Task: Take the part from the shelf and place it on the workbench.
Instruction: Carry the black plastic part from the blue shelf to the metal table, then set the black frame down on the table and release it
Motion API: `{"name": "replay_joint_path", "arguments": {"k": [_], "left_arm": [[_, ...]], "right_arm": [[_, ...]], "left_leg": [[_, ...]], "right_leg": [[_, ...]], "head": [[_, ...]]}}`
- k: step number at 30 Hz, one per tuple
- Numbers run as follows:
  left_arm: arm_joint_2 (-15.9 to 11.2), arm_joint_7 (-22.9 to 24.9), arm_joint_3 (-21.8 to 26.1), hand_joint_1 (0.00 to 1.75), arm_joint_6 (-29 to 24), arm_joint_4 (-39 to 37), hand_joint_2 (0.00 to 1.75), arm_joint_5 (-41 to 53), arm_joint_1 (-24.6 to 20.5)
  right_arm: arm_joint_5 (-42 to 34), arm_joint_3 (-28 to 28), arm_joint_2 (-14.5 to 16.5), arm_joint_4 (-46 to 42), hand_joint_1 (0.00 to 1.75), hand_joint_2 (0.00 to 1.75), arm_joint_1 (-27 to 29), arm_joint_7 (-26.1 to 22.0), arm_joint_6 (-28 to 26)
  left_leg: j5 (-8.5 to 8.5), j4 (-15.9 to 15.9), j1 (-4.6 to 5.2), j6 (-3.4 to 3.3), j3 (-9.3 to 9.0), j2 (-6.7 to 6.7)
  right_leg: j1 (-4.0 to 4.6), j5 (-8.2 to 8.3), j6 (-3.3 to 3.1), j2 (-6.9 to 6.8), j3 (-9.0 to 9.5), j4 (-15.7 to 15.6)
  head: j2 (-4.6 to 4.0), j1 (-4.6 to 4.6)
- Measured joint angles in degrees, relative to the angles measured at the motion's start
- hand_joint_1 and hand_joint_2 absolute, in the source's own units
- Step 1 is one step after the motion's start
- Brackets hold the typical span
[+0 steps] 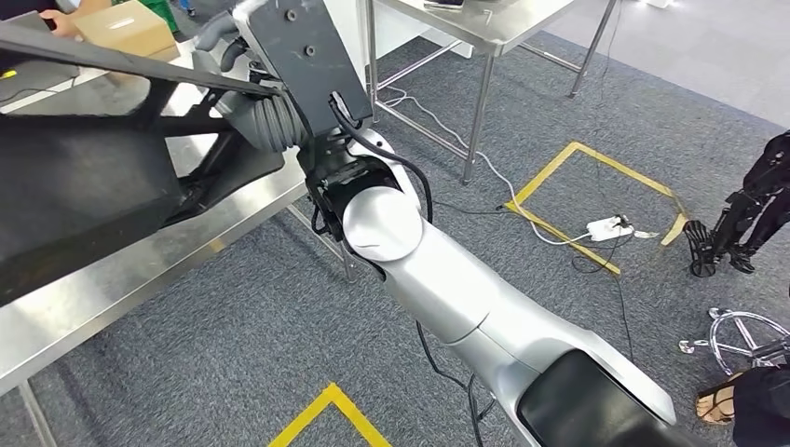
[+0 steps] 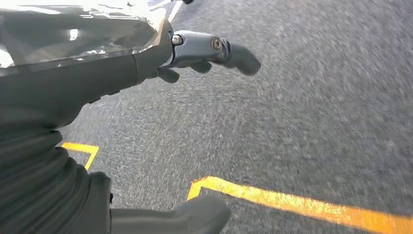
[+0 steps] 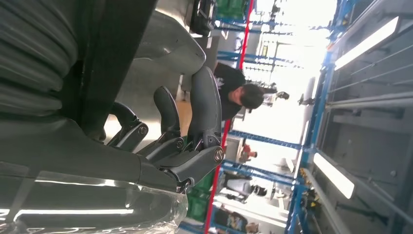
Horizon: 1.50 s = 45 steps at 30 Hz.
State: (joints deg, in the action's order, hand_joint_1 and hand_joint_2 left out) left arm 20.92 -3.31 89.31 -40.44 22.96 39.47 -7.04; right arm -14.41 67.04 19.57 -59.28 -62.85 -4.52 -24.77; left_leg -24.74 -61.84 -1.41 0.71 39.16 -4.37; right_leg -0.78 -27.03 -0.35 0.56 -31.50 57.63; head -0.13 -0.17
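We see the part [image 1: 84, 186], a big black moulded panel with a thin bar running off it, held up above the steel counter [image 1: 112, 289] at about ten o'clock in the head view. Our right hand [image 1: 256, 93] sits at its upper end near eleven o'clock; in the right wrist view that hand [image 3: 165, 146] has its dark fingers [image 3: 168, 109] wrapped round a flat black edge of the part [image 3: 112, 53], so we judge it is gripping. Our left hand [image 2: 204, 48] hangs over the grey carpet [image 2: 292, 122] and a yellow floor line [image 2: 302, 204]; its fingers look curled with nothing in them, though blur leaves us unsure. We judge the part stiff, light for its bulk but awkward and long, likely to swing or tip about a single grip. Its smooth plastic could slide on the steel. The thin bar and edges look the sound places to hold; the broad face offers nothing to close on. A cardboard box [image 1: 126, 28] lies beyond at eleven o'clock.
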Motion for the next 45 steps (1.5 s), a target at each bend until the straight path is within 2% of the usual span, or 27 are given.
{"name": "replay_joint_path", "arguments": {"k": [2,3,4,5,8,10,12,14,15,17,19,20,21,23,25,26,28,30,32,34,35,36,38,40,41,43,45], "left_arm": [[-0.01,-0.38,0.00,0.00,0.01,-0.03,1.75,-0.24,-0.05],[-0.02,-0.54,0.00,0.00,0.01,-0.07,1.75,-0.33,-0.07],[-0.02,-0.70,0.00,0.00,0.02,-0.10,1.75,-0.40,-0.08],[-0.02,-0.90,0.00,0.00,0.02,-0.16,1.75,-0.47,-0.08],[-0.03,-1.66,0.00,0.00,0.04,-0.35,1.75,-0.84,-0.20],[-0.01,-1.98,0.00,0.00,0.08,-0.52,1.75,-1.08,-0.44],[0.04,-2.40,0.00,0.00,0.09,-0.73,1.75,-1.39,-0.60],[0.08,-3.19,0.00,0.00,0.09,-0.93,1.75,-1.96,-0.70],[0.07,-3.65,0.00,0.00,0.08,-1.05,1.75,-2.32,-0.78],[0.03,-4.50,-0.01,0.00,0.08,-1.43,1.75,-2.95,-0.95],[-0.02,-5.02,-0.01,0.00,0.09,-1.85,1.75,-3.35,-1.03],[-0.06,-5.17,-0.01,0.00,0.09,-2.04,1.75,-3.46,-1.02],[-0.09,-5.28,0.00,0.00,0.09,-2.19,1.75,-3.53,-1.02],[-0.13,-5.43,0.00,0.00,0.09,-2.43,1.75,-3.57,-1.02],[-0.13,-5.51,0.00,0.00,0.09,-2.59,1.75,-3.74,-1.02],[-0.13,-5.57,0.01,0.00,0.08,-2.68,1.75,-3.89,-0.99],[-0.14,-5.78,0.04,0.00,0.06,-2.81,1.75,-4.19,-0.93],[-0.16,-6.07,0.07,0.00,0.03,-2.86,1.75,-4.32,-0.93],[-0.22,-6.28,0.07,0.00,0.02,-2.90,1.75,-4.46,-0.97],[-0.34,-6.53,0.07,0.00,0.03,-2.99,1.75,-4.73,-0.98],[-0.42,-6.68,0.07,0.00,0.04,-3.08,1.75,-4.96,-0.97],[-0.50,-6.84,0.08,0.00,0.04,-3.16,1.75,-5.16,-0.96],[-0.66,-7.04,0.09,0.00,0.05,-3.28,1.75,-5.48,-1.00],[-0.73,-7.09,0.09,0.00,0.08,-3.36,1.75,-5.62,-1.08],[-0.74,-7.08,0.09,0.00,0.08,-3.42,1.75,-5.70,-1.11],[-0.73,-7.06,0.08,0.00,0.08,-3.51,1.75,-5.83,-1.10],[-0.72,-7.06,0.08,0.00,0.07,-3.57,1.75,-5.87,-1.10]], "right_arm": [[-0.25,0.30,-0.04,0.24,1.75,1.75,-0.09,-0.04,-0.27],[-0.38,0.50,-0.05,0.42,1.75,1.75,-0.06,-0.05,-0.38],[-0.50,0.73,-0.05,0.60,1.75,1.75,-0.04,-0.08,-0.43],[-0.61,0.97,-0.05,0.77,1.75,1.75,-0.03,-0.13,-0.49],[-0.82,1.50,-0.04,1.13,1.75,1.75,-0.16,-0.33,-0.84],[-0.85,1.69,-0.04,1.31,1.75,1.75,-0.32,-0.37,-1.05],[-0.85,1.85,-0.04,1.48,1.75,1.75,-0.45,-0.38,-1.26],[-0.76,1.98,-0.05,1.59,1.75,1.75,-0.62,-0.37,-1.47],[-0.67,2.03,-0.08,1.66,1.75,1.75,-0.76,-0.35,-1.56],[-0.46,2.10,-0.18,1.90,1.75,1.75,-0.98,-0.31,-1.73],[-0.34,2.27,-0.22,2.25,1.75,1.75,-0.99,-0.25,-1.83],[-0.24,2.38,-0.21,2.43,1.75,1.75,-0.98,-0.22,-1.85],[-0.11,2.48,-0.19,2.57,1.75,1.75,-0.99,-0.19,-1.86],[0.22,2.57,-0.17,2.73,1.75,1.75,-1.02,-0.11,-1.91],[0.46,2.60,-0.17,2.84,1.75,1.75,-1.07,0.01,-1.99],[0.55,2.61,-0.14,2.89,1.75,1.75,-1.09,0.07,-2.06],[0.67,2.62,-0.05,2.93,1.75,1.75,-1.14,0.21,-2.17],[0.75,2.63,-0.02,2.93,1.75,1.75,-1.24,0.40,-2.22],[0.81,2.66,-0.04,2.99,1.75,1.75,-1.33,0.61,-2.26],[0.91,2.76,-0.07,3.15,1.75,1.75,-1.32,0.73,-2.27],[0.98,2.82,-0.07,3.23,1.75,1.75,-1.30,0.77,-2.27],[1.07,2.86,-0.06,3.28,1.75,1.75,-1.29,0.80,-2.28],[1.31,2.88,-0.04,3.33,1.75,1.75,-1.32,0.91,-2.31],[1.54,2.89,-0.04,3.34,1.75,1.75,-1.41,1.08,-2.31],[1.61,2.90,-0.04,3.34,1.75,1.75,-1.42,1.16,-2.31],[1.69,2.91,-0.01,3.34,1.75,1.75,-1.44,1.28,-2.32],[1.70,2.90,-0.04,3.33,1.75,1.75,-1.50,1.34,-2.33]], "left_leg": [[-3.87,-6.99,0.05,0.31,3.09,2.93],[-5.24,-10.40,-0.01,0.49,4.62,3.52],[-5.68,-12.29,-0.08,0.64,5.42,3.86],[-5.11,-12.11,-0.16,0.76,5.16,4.13],[-0.70,-1.83,-0.25,0.80,-0.70,6.63],[0.28,2.15,-0.05,0.18,-2.75,7.80],[0.33,2.28,0.21,-0.63,-2.53,6.79],[0.64,2.55,0.14,-1.43,-2.50,5.67],[0.84,2.68,0.04,-1.85,-2.49,5.12],[1.09,2.75,-0.08,-2.41,-2.31,3.99],[1.22,2.73,-0.07,-2.58,-2.12,2.68],[1.29,2.72,-0.07,-2.57,-2.08,1.93],[1.38,2.71,-0.09,-2.49,-2.06,1.18],[1.61,2.68,-0.14,-2.14,-2.01,-0.28],[1.87,2.70,-0.11,-1.51,-1.80,-1.33],[2.08,2.83,-0.16,-1.10,-1.65,-1.70],[2.46,3.09,-0.35,-0.31,-1.30,-2.04],[1.18,1.35,-0.29,0.17,-0.35,0.11],[-2.58,-4.87,-0.16,0.49,2.35,3.05],[-5.56,-11.60,-0.21,0.79,5.19,3.89],[-5.60,-12.55,-0.22,0.86,5.41,4.02],[-4.67,-11.29,-0.24,0.87,4.47,4.22],[-1.72,-3.89,-0.16,0.71,0.05,5.85],[-0.13,1.76,0.10,0.12,-3.06,7.26],[-0.12,2.55,0.29,-0.24,-3.35,7.36],[0.21,2.70,0.38,-1.00,-3.18,6.25],[0.64,3.05,0.19,-1.82,-3.16,5.22]], "right_leg": [[0.22,0.09,-0.43,-1.26,-0.04,-0.05],[0.34,0.07,-0.45,-1.95,-0.10,-0.03],[0.41,0.05,-0.45,-2.62,-0.15,-0.02],[0.44,0.02,-0.43,-3.26,-0.19,0.01],[0.70,-0.31,-0.09,-4.83,-0.25,0.34],[1.24,-0.63,0.41,-5.59,-0.30,0.62],[1.59,-0.79,0.82,-6.43,-0.21,0.63],[1.38,-1.58,1.31,-5.66,-0.72,1.64],[1.14,-2.64,1.44,-4.43,-1.64,3.53],[0.77,-5.78,1.38,-1.71,-4.94,10.53],[0.66,-7.74,1.59,-0.93,-7.96,16.84],[0.63,-7.45,1.91,-0.82,-8.11,17.17],[0.53,-6.32,2.29,-0.67,-7.13,15.15],[0.21,-3.12,2.80,0.94,-3.22,7.00],[0.24,-1.32,2.47,2.52,-0.79,1.71],[0.45,-1.08,2.09,2.73,-0.59,1.13],[0.49,-0.51,1.24,1.78,-0.52,0.91],[0.08,0.01,0.30,0.62,-0.42,0.52],[0.14,0.15,-0.23,-0.68,-0.45,0.40],[0.41,0.13,-0.32,-2.06,-0.58,0.42],[0.49,0.11,-0.33,-2.77,-0.63,0.44],[0.52,0.10,-0.32,-3.45,-0.63,0.45],[0.68,0.01,-0.24,-4.65,-0.56,0.48],[1.17,-0.14,0.01,-5.51,-0.59,0.54],[1.40,-0.17,0.17,-5.88,-0.58,0.51],[1.60,-0.22,0.58,-6.57,-0.51,0.39],[1.40,-1.32,1.01,-5.05,-1.26,2.01]], "head": [[-0.01,-0.24],[-0.01,-0.26],[-0.01,-0.23],[-0.01,-0.25],[-0.02,-0.29],[-0.02,-0.15],[-0.02,-0.02],[-0.02,-0.03],[-0.01,-0.01],[-0.01,0.08],[-0.02,0.08],[-0.02,0.09],[-0.02,0.08],[-0.02,0.09],[-0.02,0.09],[-0.02,0.07],[-0.02,0.04],[-0.01,-0.11],[0.00,-0.27],[-0.01,-0.31],[-0.01,-0.34],[-0.01,-0.34],[-0.01,-0.35],[-0.01,-0.27],[-0.01,-0.20],[-0.01,-0.12],[-0.01,-0.06]]}}
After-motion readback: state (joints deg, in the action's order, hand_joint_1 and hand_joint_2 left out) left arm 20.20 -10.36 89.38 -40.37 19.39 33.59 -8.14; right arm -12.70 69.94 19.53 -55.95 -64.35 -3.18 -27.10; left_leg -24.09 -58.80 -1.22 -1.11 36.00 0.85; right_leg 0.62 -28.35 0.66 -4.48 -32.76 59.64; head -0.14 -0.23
